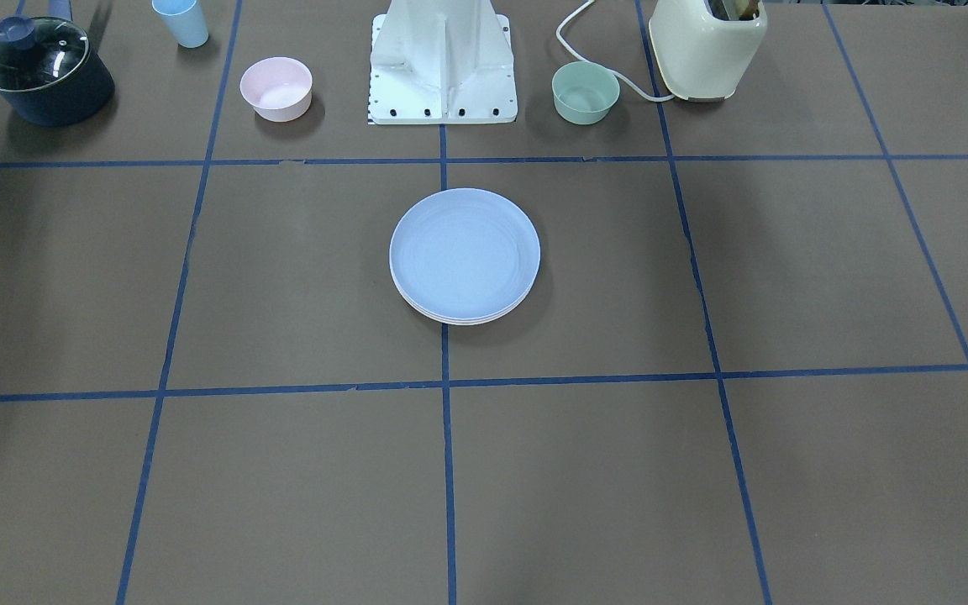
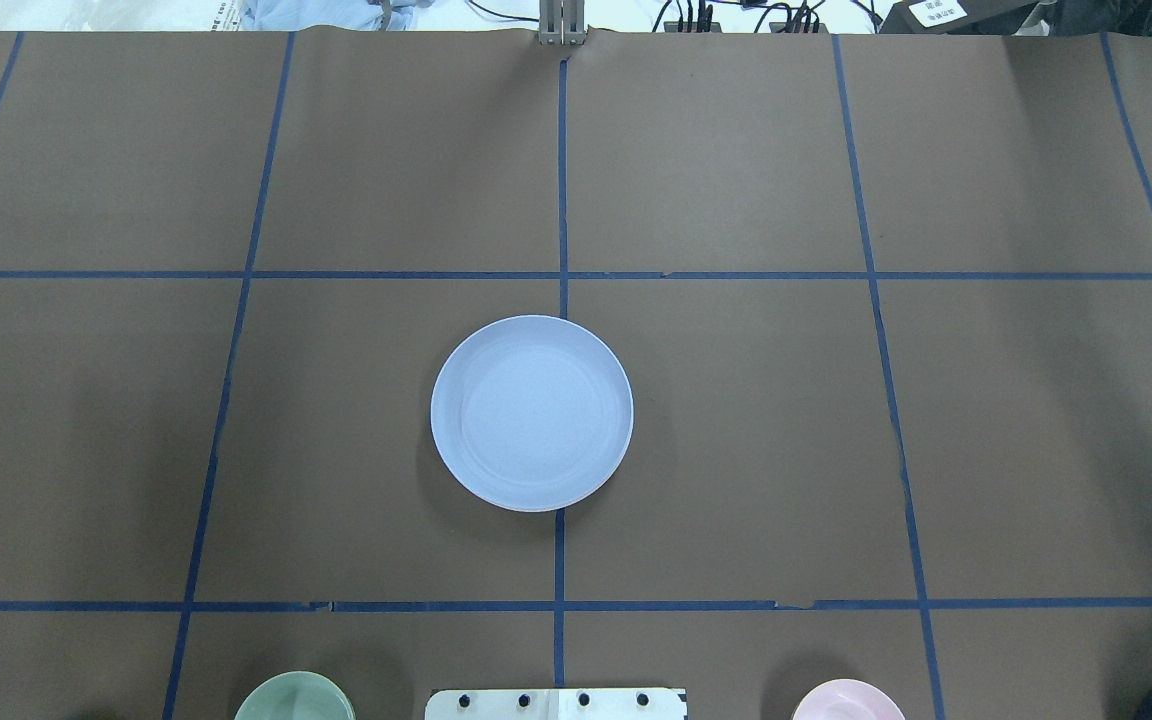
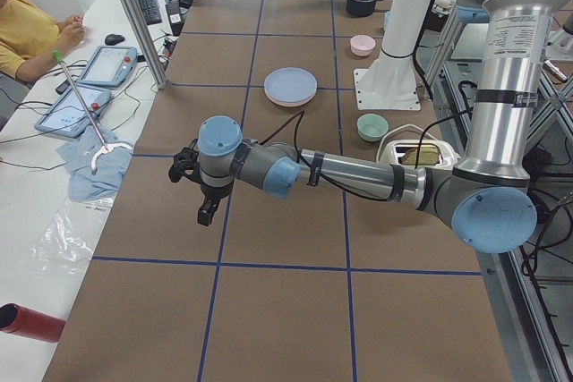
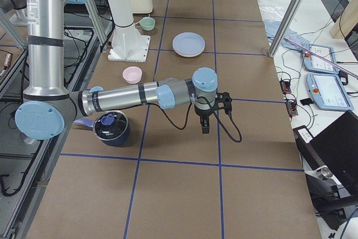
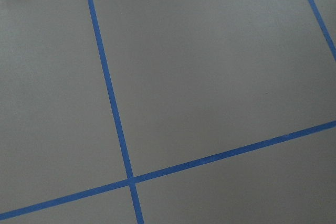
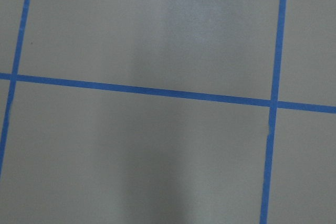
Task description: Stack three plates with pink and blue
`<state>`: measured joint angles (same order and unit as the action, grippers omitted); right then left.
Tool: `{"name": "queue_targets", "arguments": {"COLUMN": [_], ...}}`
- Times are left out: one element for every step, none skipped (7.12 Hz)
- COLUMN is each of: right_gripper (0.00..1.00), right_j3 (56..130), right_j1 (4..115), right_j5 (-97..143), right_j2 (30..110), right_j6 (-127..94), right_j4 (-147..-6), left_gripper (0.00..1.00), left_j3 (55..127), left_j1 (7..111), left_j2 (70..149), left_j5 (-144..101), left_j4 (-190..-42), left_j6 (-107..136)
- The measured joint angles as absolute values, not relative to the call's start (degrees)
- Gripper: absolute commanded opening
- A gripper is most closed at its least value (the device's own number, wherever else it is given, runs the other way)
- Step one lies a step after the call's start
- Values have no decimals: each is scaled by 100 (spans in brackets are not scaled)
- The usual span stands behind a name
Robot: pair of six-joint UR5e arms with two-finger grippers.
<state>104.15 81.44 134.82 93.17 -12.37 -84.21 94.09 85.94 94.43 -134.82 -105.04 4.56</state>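
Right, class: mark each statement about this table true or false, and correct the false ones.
1. The light blue plate tops the stack. True.
2. The green bowl sits on the plates. False: the green bowl stands apart, near the robot's base.
3. Neither pincer touches the plates. True: the left pincer and the right pincer hang over bare table, away from the stack.
4. The saucepan has no lid. False: the saucepan wears its glass lid.
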Motion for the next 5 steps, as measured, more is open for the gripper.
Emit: {"name": "queue_targets", "arguments": {"right_gripper": [100,100,100,100,100], "right_j3": [10400,10376,10334,10311,10318], "right_j1": [8142,8139,8139,8139,8139], "right_j5": [13335,13286,13291,13302,13324], "right_j2": [9315,9311,9305,9304,9312], "right_j6": [-1229,-1220,-1215,-1214,-1213], "right_j4": [-8430,-8441,-8450,-8453,-8454], "left_gripper": [100,100,100,100,100], "left_j3": [9413,9420,9428,9445,9466], "left_j1": [8595,8598,8601,8603,8604], "left_j2": [9415,9390,9375,9369,9369], "left_j5": [-13480,-13486,-13502,-13507,-13508], "left_j4": [-10526,-10549,-10559,-10562,-10562], "left_j6": [442,418,404,401,404]}}
